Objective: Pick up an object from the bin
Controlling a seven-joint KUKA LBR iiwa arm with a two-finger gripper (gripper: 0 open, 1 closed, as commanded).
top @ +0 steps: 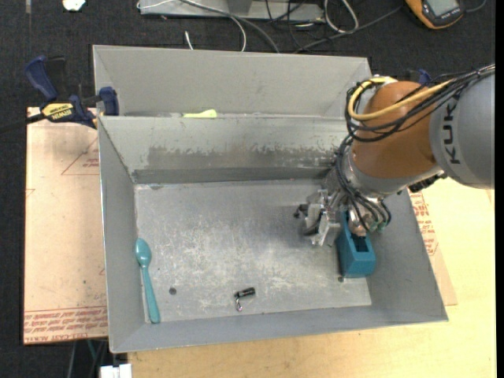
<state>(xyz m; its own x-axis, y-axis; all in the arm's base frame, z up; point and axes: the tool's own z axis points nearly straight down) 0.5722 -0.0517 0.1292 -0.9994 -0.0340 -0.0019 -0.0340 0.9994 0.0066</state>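
My gripper (318, 222) hangs low over the right part of the bin floor, under the arm's orange cover. A blue rectangular block (357, 255) lies just to its right and a little nearer the front, by the bin's right wall, partly hidden by the wrist's cables. I see nothing held in the gripper. A small black and silver clip-like piece (243, 295) lies on the floor near the front wall, left of and below the gripper.
A teal plastic spoon (146, 280) lies lengthwise along the left wall, bowl toward the back. A small yellow scrap (201, 114) sits at the top of the back wall. The arm reaches in over the right rim.
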